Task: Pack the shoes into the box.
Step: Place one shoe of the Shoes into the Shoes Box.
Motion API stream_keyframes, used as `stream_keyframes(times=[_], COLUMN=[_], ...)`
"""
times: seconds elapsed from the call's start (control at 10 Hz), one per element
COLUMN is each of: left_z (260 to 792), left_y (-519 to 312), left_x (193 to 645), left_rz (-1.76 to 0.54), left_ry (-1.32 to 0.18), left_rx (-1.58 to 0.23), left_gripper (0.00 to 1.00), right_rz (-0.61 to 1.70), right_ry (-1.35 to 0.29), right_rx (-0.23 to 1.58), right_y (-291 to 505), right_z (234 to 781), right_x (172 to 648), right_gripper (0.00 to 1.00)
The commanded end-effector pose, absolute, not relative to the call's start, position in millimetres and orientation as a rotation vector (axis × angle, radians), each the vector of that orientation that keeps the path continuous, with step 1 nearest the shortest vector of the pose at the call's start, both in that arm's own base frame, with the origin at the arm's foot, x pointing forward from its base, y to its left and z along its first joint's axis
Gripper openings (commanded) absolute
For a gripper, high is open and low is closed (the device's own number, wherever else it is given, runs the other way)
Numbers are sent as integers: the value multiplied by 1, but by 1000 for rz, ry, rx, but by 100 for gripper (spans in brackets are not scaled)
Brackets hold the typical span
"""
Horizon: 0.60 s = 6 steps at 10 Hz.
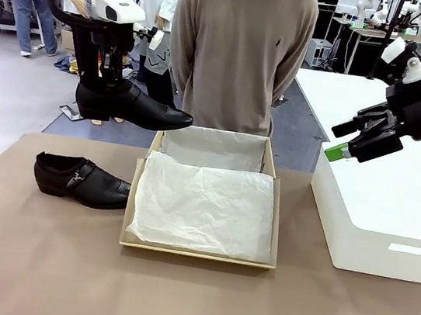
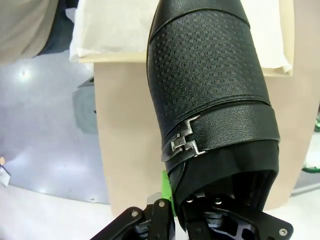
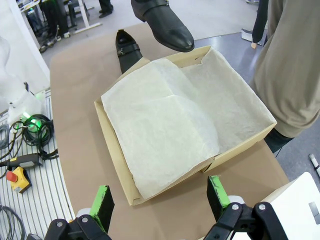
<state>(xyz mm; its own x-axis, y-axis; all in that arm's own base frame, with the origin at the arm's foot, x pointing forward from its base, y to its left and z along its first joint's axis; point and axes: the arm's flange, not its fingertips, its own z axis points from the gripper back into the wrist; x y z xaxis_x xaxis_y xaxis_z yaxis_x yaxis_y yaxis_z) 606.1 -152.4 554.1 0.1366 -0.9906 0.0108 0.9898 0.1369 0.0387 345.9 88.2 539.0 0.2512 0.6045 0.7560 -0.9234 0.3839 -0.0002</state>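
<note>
One black shoe [image 1: 133,106] hangs in the air left of the box's far corner, toe pointing right; my left gripper [image 1: 111,73] is shut on its heel opening. In the left wrist view that shoe [image 2: 210,95] with its metal buckle rises from my left gripper [image 2: 172,202]. The other shoe [image 1: 82,180] lies on the table left of the box [image 1: 135,194]. The brown box, lined with white tissue paper [image 1: 208,204], stands open at the table's middle. My right gripper [image 1: 354,140] hovers open above the white block, and in its own view [image 3: 160,200] it looks down on the box [image 3: 239,146].
A large white block [image 1: 382,221] stands on the right of the table. A person in a beige sweater [image 1: 242,44] stands at the far side behind the box. Bare brown table [image 1: 174,301] stretches in front of the box.
</note>
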Motion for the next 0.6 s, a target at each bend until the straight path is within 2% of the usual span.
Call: stream_keyframes(times=[0.0, 0.5], left_z=[557, 554], left_y=[-149, -151], left_x=[605, 606], left_rz=[-1428, -1432], left_ry=[-41, -35], left_rx=[30, 25], left_gripper=[0, 0], right_rz=[1125, 1125], right_ry=[-785, -785], right_rx=[520, 520], right_y=[89, 89], right_z=[539, 539], right_x=[350, 350], right_gripper=[100, 100])
